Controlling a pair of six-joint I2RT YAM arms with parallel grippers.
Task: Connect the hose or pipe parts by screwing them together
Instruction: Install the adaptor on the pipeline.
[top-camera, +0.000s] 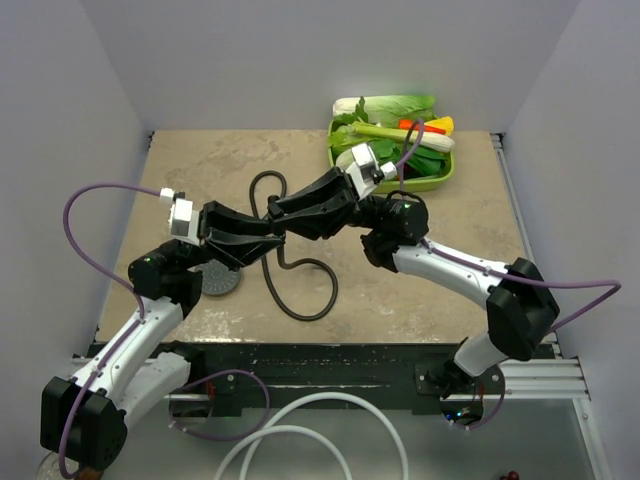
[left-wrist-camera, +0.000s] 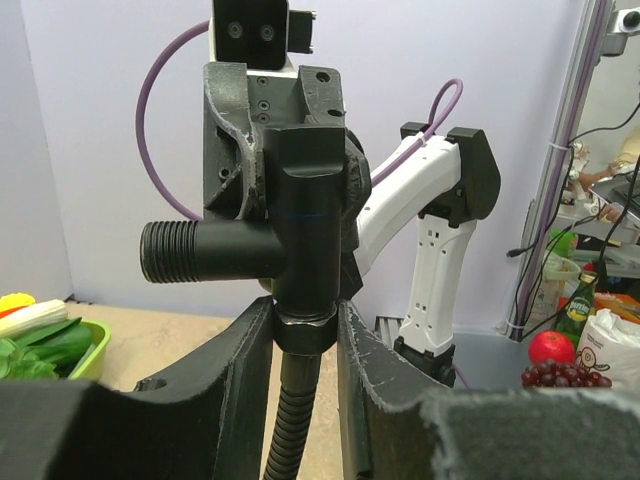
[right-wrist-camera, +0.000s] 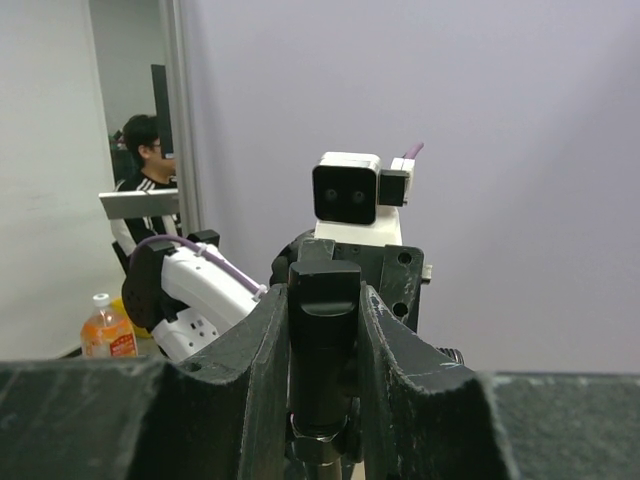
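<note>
Hose (left-wrist-camera: 288, 420) pinched in left claw (left-wrist-camera: 305, 335), fitting (left-wrist-camera: 305, 210) clamped in right claw (right-wrist-camera: 322, 315); screwing step likely, next needs coaxial twist.

White shells, black joints and purple cables (top-camera: 67, 215) on the left arm (top-camera: 150, 340) and right arm (top-camera: 450, 265); left hand (left-wrist-camera: 305, 330) and right hand (right-wrist-camera: 322, 330) scuffed black.
</note>
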